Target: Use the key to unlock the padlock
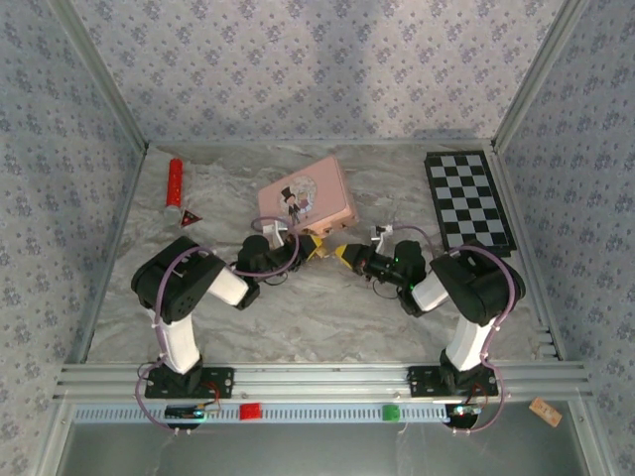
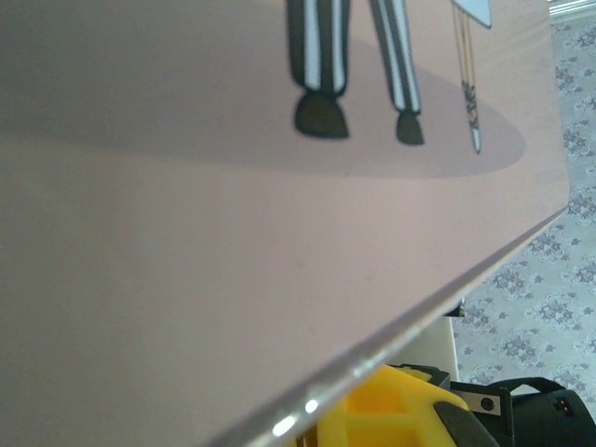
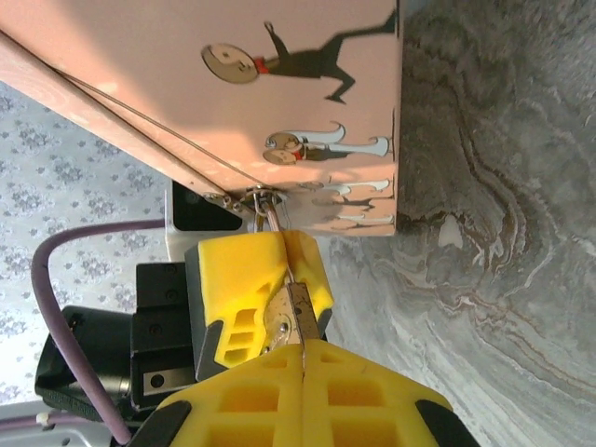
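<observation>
The pink tin with the cartoon couple lies mid-table, and it covers most of the left wrist view as pink tin. The tiny brass padlock hangs by its thin silvery shackle from the tin's front edge. My left gripper is shut on the padlock and shackle from the far side. My right gripper nearly meets it tip to tip and is shut on the key, which is almost wholly hidden between the pads. From above, the left gripper and right gripper nearly touch just in front of the tin.
A black-and-white chessboard lies at the back right. A red tube and a small red triangular piece lie at the back left. Patterned walls close in three sides. Bare marble table stretches in front of the grippers.
</observation>
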### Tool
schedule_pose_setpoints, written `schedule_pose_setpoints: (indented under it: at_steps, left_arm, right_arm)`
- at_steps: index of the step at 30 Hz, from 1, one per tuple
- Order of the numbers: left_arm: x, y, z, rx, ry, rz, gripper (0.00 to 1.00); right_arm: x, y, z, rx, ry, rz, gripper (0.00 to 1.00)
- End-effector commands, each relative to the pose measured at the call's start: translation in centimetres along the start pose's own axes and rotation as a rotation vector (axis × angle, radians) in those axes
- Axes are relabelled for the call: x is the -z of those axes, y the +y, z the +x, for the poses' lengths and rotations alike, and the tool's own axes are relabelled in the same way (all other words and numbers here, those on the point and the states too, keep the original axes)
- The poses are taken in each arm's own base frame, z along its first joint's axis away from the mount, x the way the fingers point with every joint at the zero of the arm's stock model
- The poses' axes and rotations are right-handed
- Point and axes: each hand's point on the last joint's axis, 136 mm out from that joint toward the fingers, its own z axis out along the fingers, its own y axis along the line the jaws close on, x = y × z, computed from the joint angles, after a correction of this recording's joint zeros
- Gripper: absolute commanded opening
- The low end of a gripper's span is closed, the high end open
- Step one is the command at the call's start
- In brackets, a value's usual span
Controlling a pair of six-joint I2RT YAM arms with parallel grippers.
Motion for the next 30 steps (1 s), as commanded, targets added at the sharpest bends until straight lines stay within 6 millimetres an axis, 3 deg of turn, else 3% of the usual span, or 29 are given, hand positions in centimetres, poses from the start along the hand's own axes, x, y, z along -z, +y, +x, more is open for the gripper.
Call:
schedule_pose_setpoints:
  at_steps: [1, 12, 17, 22, 30]
  left_arm:
    - [0.6, -0.5, -1.1, 0.048, -0.066, 0.003, 0.03]
    - [2.1, 0.0, -3.3, 0.063, -0.217, -0.060, 0.03]
    - [2.7, -0.1, -3.8, 0.058, -0.249, -0.079, 0.03]
    - [3.2, -0.3, -4.0, 0.067, -0.295, -0.087, 0.03]
    - [2.8, -0.5, -4.2, 0.123, -0.324, -0.076, 0.03]
  right_arm:
    - [0.1, 0.8, -0.3, 0.055, -0.069, -0.006, 0.00]
    - [0.4, 0.5, 0.5, 0.046, -0.190, 0.046, 0.00]
    - [0.6, -0.4, 0.5, 0.016, -0.217, 0.076, 0.00]
    - [0.3, 0.0, 0.7, 0.002, -0.267, 0.076, 0.00]
    - [-0.3, -1.0, 0.5, -0.133, -0.352, 0.099, 0.00]
